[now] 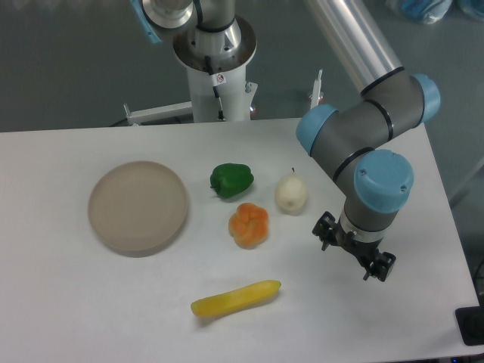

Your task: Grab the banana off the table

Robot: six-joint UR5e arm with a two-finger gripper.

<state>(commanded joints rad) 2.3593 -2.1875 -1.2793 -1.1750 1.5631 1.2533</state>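
The banana [236, 298] is long, slim and bright yellow. It lies flat on the white table [60, 318] near the front edge, its length running left to right and slightly tilted. My gripper [354, 248] points down over the table, to the right of the banana and a little farther back, well apart from it. Its black fingers [325, 228] stick out on both sides under the blue wrist, spread apart, with nothing between them.
An orange lobed pepper [249, 224] sits just behind the banana, with a pale pear [290, 193] and a green pepper [231, 180] farther back. A round beige plate [138, 206] lies at the left. The arm's base [215, 60] stands at the table's back edge.
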